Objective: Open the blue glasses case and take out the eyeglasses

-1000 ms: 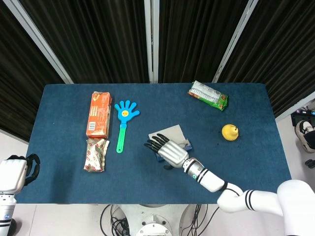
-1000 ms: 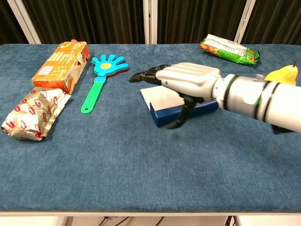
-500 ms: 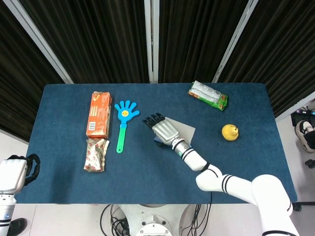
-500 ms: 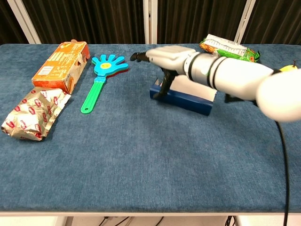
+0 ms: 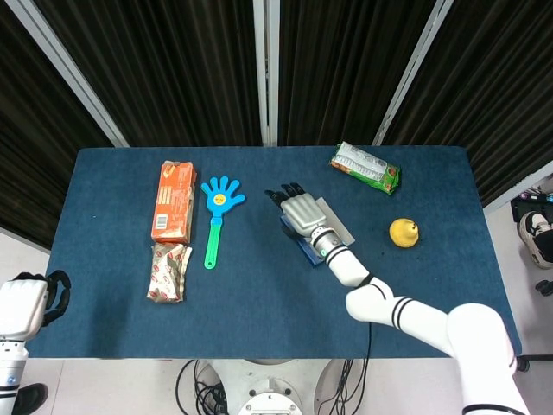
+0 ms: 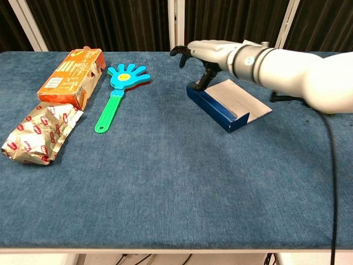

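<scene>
The blue glasses case (image 6: 214, 106) with its grey top (image 6: 238, 95) lies slantwise right of the table's middle, also in the head view (image 5: 308, 245). The grey top lies flat and no eyeglasses show. My right hand (image 6: 210, 52) hovers over the case's far end, fingers stretched out toward the back left, thumb (image 6: 206, 77) reaching down onto that end. From above, the right hand (image 5: 299, 210) covers the case's upper left part. My left hand (image 5: 30, 304) hangs beside the table's front left corner, holding nothing.
An orange box (image 6: 71, 76) and a crumpled foil packet (image 6: 38, 132) lie at the left. A blue and green hand-shaped clapper (image 6: 118, 92) lies just left of the case. A green snack bag (image 5: 365, 168) and a yellow pear (image 5: 403, 232) sit at the right.
My right hand has swept away from me toward the table's back, and the case has turned and slid with it. The left hand has stayed put.
</scene>
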You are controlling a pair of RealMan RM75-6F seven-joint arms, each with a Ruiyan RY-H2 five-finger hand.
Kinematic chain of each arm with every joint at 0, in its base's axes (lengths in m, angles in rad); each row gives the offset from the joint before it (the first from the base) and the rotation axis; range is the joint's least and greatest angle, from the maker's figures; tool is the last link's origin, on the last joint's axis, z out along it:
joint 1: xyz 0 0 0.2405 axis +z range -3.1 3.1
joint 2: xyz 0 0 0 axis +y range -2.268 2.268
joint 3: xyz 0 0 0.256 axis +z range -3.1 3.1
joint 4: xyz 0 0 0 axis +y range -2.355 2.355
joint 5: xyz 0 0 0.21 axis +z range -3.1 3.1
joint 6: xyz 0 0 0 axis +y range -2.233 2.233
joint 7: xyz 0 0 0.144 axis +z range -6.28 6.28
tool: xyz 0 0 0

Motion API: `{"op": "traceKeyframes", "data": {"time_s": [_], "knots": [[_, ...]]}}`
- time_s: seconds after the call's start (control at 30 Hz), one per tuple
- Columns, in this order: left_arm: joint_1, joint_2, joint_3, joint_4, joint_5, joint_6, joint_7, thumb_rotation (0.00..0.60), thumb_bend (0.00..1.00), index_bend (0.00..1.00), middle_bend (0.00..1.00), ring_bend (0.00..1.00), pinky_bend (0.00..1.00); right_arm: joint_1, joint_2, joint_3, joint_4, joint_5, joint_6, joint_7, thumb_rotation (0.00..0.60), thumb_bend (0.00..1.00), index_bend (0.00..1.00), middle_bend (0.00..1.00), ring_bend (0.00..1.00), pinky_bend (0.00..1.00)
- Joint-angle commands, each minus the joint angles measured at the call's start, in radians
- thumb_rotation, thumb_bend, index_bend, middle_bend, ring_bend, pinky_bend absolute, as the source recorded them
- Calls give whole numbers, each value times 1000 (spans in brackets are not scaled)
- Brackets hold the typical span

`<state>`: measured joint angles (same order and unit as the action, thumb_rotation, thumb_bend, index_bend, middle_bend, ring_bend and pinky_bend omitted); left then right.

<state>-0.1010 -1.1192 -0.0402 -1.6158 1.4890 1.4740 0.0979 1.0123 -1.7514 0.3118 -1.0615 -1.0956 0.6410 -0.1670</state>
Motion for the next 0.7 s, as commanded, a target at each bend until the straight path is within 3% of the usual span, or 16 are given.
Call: {"op": "traceKeyframes", "data": {"time_s": [0.03, 0.17, 0.3, 0.7], "knots": [[0, -1, 0, 0, 0, 1, 3, 600, 311, 780, 814, 664, 511, -144, 202, -82, -275, -114, 96, 99, 600, 568, 0, 289, 0, 0], [1, -4, -1, 1, 0, 3, 10, 600, 311, 780, 814, 664, 511, -213, 279, -139, -349, -187, 148, 174, 600, 679, 0, 315, 0, 0], [1, -6, -1, 1, 0, 5, 15, 600, 311, 780, 814, 664, 511, -245, 293, -176, -348, -230, 164, 243, 600, 742, 0, 315, 0, 0], [1, -7, -2, 2, -2, 6, 15, 600, 310, 780, 814, 664, 511, -242, 246, -211, -271, -300, 155, 347, 600, 768, 0, 312, 0, 0]]}}
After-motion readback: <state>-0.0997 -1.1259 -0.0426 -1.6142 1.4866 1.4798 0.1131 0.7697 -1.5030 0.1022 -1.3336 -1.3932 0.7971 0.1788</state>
